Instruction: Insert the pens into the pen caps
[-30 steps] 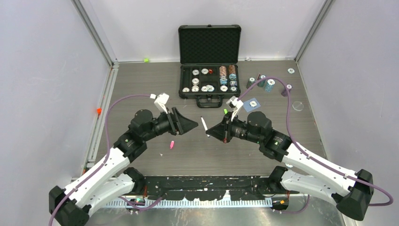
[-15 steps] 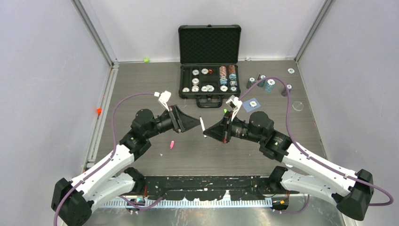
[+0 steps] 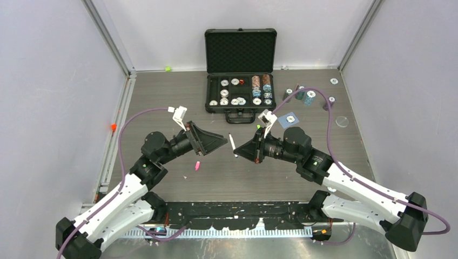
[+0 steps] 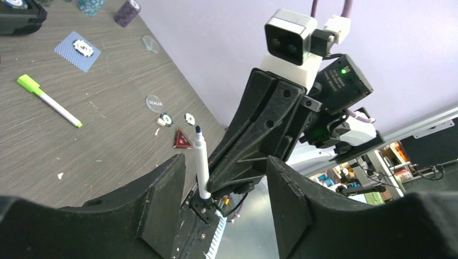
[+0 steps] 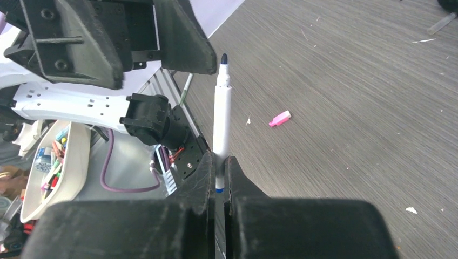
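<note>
Right hand (image 3: 238, 151) clamped on pen (image 3: 233, 144); left hand (image 3: 222, 142) wide, facing it; pink cap (image 3: 197, 165) on table (image 3: 162, 97) nearby; case (image 3: 240, 51) behind.

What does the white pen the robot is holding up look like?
The white pen is thin, with a smooth plastic-looking barrel, a small dark tip with no cap on it, and a blue band near its bottom end. The right gripper is shut on that end, holding the pen up off the table. Its tip points across the front of the open left gripper, which seems not to touch it.
</note>
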Robot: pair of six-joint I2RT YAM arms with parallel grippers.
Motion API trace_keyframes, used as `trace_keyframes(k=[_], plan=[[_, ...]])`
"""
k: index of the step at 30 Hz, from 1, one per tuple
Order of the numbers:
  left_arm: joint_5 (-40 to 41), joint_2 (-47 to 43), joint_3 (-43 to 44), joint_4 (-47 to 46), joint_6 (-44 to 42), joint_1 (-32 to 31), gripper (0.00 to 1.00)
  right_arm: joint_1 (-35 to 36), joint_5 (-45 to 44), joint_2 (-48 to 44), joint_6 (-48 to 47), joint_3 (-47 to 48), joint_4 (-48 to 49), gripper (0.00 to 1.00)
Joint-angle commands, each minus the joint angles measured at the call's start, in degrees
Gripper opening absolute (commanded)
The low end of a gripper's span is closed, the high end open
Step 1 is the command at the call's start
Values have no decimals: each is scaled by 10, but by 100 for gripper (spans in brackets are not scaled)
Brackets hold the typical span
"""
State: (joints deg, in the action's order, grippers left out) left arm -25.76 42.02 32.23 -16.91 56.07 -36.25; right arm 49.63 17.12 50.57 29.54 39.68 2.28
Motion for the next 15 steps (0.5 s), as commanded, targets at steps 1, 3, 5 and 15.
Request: trace_keyframes(k=[1, 3, 5, 15], plan=[[-19, 34, 15, -32, -15, -1, 57, 2, 26, 11, 4, 28, 21, 0], [-26, 50, 17, -42, -12, -1, 55, 3, 30, 16, 3, 31, 22, 1], [-31, 65, 21, -41, -11, -1, 54, 4, 35, 20, 3, 35, 23, 0], [-44, 104, 31, -49, -11, -17, 9, 11, 41, 47, -5, 55, 15, 0]])
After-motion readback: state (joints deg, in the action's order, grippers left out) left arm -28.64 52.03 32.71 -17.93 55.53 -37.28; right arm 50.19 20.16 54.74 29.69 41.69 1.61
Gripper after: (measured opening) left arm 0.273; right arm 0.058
